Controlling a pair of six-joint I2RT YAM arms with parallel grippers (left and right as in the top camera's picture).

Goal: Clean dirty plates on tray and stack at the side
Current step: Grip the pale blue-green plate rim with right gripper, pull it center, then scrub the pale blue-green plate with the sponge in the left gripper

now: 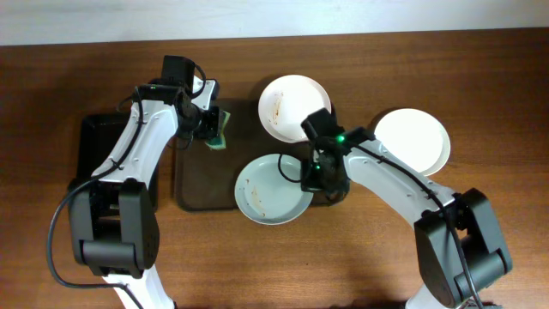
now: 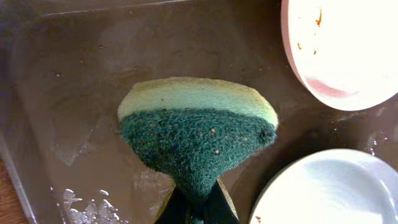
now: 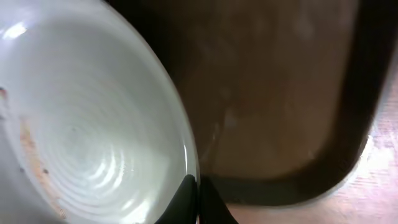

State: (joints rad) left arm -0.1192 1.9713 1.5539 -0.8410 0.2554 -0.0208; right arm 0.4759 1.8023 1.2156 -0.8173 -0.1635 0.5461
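The brown wooden table [image 1: 69, 77] carries a large brown rectangular tray [image 1: 202, 184], a smaller black tray [image 1: 93, 142] and one round white plate [image 1: 416, 133].

On my brown tray [image 1: 202, 184], a white plate [image 1: 294, 107] with brown smudges sits at the far right corner. A faintly bluish plate [image 1: 273, 190], brown-streaked, overhangs the near rim, its edge pinched in my right tool [image 1: 316, 176]. The third plate [image 1: 413, 140], white, lies on the counter beside the tray.
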